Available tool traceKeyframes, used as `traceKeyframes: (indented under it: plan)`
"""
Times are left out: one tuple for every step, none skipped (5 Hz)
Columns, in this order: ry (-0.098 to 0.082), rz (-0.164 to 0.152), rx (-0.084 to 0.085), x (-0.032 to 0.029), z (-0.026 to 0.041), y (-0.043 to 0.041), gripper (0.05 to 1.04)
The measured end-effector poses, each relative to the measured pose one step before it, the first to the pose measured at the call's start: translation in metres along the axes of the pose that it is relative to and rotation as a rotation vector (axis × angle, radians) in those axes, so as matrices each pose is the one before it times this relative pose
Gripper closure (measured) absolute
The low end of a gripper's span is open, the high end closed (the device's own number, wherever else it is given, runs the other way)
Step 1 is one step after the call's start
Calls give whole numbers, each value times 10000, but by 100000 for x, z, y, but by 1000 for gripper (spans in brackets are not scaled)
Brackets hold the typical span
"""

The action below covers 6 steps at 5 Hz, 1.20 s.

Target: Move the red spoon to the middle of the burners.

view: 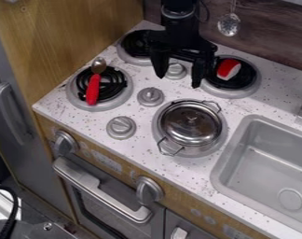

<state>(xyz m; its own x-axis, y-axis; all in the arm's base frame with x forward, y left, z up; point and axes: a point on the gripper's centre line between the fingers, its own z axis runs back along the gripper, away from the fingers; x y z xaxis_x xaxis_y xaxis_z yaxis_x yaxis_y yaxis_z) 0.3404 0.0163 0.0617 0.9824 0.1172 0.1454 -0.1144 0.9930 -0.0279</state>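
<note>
The red spoon (93, 87) lies across the left burner (116, 104), its bowl pointing to the far side. The hand (178, 80) hangs over the far part of the worktop (281, 109), fingers spread apart and holding nothing.

Getting a firm hold on the spoon looks like the step in hand. The handle lies low on the coils, so fingers set too deep could snag a coil, and fingers set too shallow could slip off. A grip near one end would likely let the other swing down. The middle is cramped: several knobs stand there and the lidded pot (191, 123) sits just to the right, so a spoon let go carelessly could perch tilted on a knob or knock the pot. The red and white piece (229, 68) on the far right burner (258, 79) might be mistaken for the target by colour.

Faint markings (106, 161) on the front panel are too small to read.
</note>
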Motion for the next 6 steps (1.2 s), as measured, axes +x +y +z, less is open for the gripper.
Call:
traceKeyframes:
  plan:
    - [398,-8,23,-550,-1221,5,83]
    - [101,798,199,1014,-250,3094,84]
    - [-31,1193,366,1216,-31,4840,83]
    - [-10,861,245,1120,-775,3378,84]
    - [293,732,351,951,-2209,3765,84]
    - [199,288,436,424,-2167,1703,84]
